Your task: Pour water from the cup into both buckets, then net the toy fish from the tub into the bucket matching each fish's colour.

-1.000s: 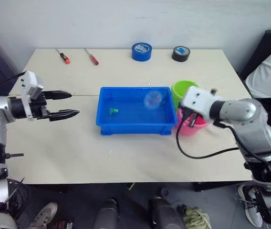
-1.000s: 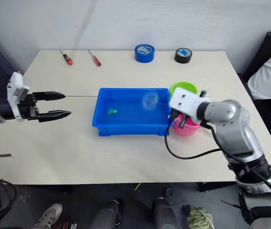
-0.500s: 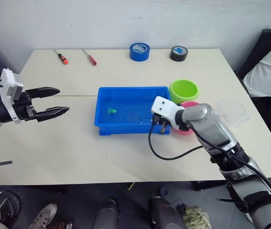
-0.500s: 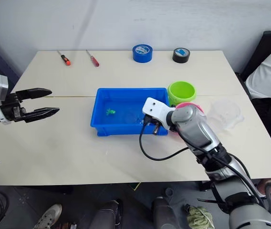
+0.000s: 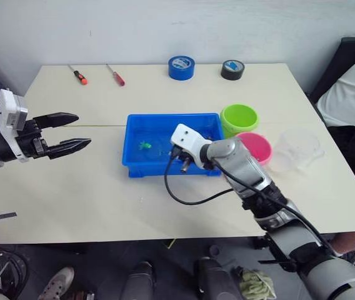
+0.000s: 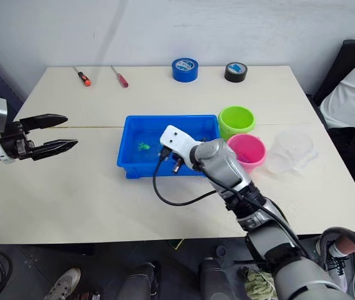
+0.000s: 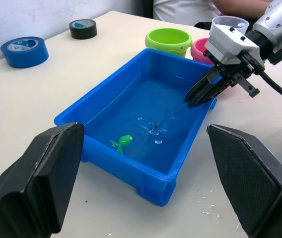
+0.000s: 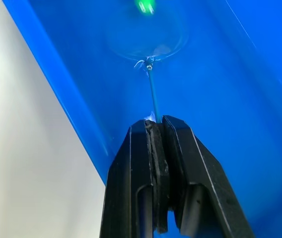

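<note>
The blue tub (image 5: 172, 117) sits mid-table with water and one green toy fish (image 5: 144, 145) in it. My right gripper (image 8: 156, 123) is shut on the net's thin handle (image 8: 153, 94) and hangs low over the tub's near right part. The net's hoop (image 7: 153, 128) is dipped in the water a short way from the green fish (image 7: 123, 141). To the right of the tub stand the lime green bucket (image 5: 230, 129) and the pink bucket (image 5: 260, 157), with the clear cup (image 5: 297, 149) beyond them. My left gripper (image 5: 82, 130) hovers open, left of the tub.
Along the table's far edge lie two screwdrivers (image 5: 77, 74) (image 5: 116, 74), a blue tape roll (image 5: 181, 66) and a black tape roll (image 5: 232, 69). A person in white (image 5: 352, 94) sits at the right end. My right arm's cable (image 5: 184, 199) loops over the front of the table.
My right arm has swung left from over the pink bucket back to the tub and lowered the net into the water. The left gripper has stayed open.
</note>
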Robot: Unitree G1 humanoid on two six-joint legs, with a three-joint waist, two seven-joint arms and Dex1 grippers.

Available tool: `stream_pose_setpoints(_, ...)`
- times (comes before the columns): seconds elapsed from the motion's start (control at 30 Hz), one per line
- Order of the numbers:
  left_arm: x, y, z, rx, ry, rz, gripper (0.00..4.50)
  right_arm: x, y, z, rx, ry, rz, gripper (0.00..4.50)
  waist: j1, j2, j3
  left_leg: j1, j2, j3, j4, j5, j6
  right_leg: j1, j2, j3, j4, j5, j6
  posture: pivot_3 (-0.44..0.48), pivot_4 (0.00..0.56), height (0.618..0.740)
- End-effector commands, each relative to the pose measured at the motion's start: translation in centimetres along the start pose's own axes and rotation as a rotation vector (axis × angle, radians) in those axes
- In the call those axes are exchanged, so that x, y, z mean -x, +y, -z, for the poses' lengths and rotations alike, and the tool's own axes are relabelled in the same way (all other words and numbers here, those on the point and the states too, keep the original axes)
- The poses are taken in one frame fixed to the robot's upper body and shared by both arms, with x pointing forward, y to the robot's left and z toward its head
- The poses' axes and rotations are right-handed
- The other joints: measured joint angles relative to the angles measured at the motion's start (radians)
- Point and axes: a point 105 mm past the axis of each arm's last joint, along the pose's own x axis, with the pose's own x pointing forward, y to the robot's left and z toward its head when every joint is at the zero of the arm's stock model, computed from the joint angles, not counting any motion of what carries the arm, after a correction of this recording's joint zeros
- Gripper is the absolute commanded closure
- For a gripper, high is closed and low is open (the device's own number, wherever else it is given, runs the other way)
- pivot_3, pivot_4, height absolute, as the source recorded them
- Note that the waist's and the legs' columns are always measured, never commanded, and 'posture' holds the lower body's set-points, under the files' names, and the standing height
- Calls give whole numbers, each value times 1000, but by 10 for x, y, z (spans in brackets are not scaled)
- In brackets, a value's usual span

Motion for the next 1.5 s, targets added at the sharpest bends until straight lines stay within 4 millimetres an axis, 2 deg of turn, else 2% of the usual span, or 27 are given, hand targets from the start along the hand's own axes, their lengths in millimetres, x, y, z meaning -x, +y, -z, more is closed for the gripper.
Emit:
stream_pose_setpoints(0.03, 0, 0, -15, -51, -46, -6, 187, 3, -3, -21, -65, -104, 4, 4500, 0, 0, 0, 0, 0, 0, 0, 0, 0, 0, 0, 0, 0, 0, 0, 0, 150, 734)
stream_pose_setpoints(0.23, -3, -1, -16, -42, -61, -1, 187, 18, -14, -28, -140, -161, 11, 4500, 0, -1, 0, 0, 0, 0, 0, 0, 0, 0, 0, 0, 0, 0, 0, 0, 150, 734)
stream_pose_setpoints(0.5, -24, -6, -17, -42, -110, 69, 187, 61, -34, -6, -207, -163, 39, 4500, 7, -1, 0, 0, -1, 0, -1, 0, 0, 0, -1, 0, -2, 0, 0, 0, 150, 734)
stream_pose_setpoints(0.77, -36, -5, -16, -35, -121, 120, 187, 87, -47, 10, -225, -143, 94, 4500, 1, -1, 0, 0, -1, 0, -1, 0, 0, 0, 0, 0, -2, 0, 0, 0, 150, 734)
stream_pose_setpoints(0.97, -60, -9, -18, -40, -149, 201, 187, 128, -70, 20, -242, -160, 187, 4500, 15, -1, 0, -1, -2, 0, -1, 0, 0, 1, -1, 0, -4, 0, 0, 0, 150, 734)
stream_pose_setpoints(1.07, -70, -9, -20, -40, -160, 228, 187, 152, -91, 22, -266, -177, 279, 4500, 28, -1, 0, -2, -4, 0, -1, 0, 1, 1, -1, 0, -5, 1, 1, 0, 150, 734)
stream_pose_setpoints(1.17, -76, -10, -19, -38, -160, 251, 187, 173, -117, 34, -296, -158, 394, 4500, 28, -1, 0, -1, -4, 1, -1, 0, 1, 1, -1, 0, -6, 1, 1, 0, 150, 734)
stream_pose_setpoints(1.3, -77, -9, -18, -38, -157, 256, 187, 187, -139, 48, -298, -119, 503, 4500, 24, -1, 0, -1, -4, 1, -1, 0, 1, 1, 0, 1, -6, 1, 1, 0, 150, 734)
stream_pose_setpoints(1.4, -77, -9, -18, -38, -153, 259, 187, 192, -147, 58, -274, -73, 542, 4500, 24, -1, 0, -1, -4, 2, -2, 0, 1, 1, 0, 1, -6, 1, 1, 0, 150, 734)
stream_pose_setpoints(1.5, -76, -9, -16, -37, -147, 257, 187, 191, -150, 66, -142, 5, 577, 4500, 25, -1, 0, -1, -4, 2, -1, 0, 1, 1, 0, 1, -6, 1, 1, 0, 150, 734)
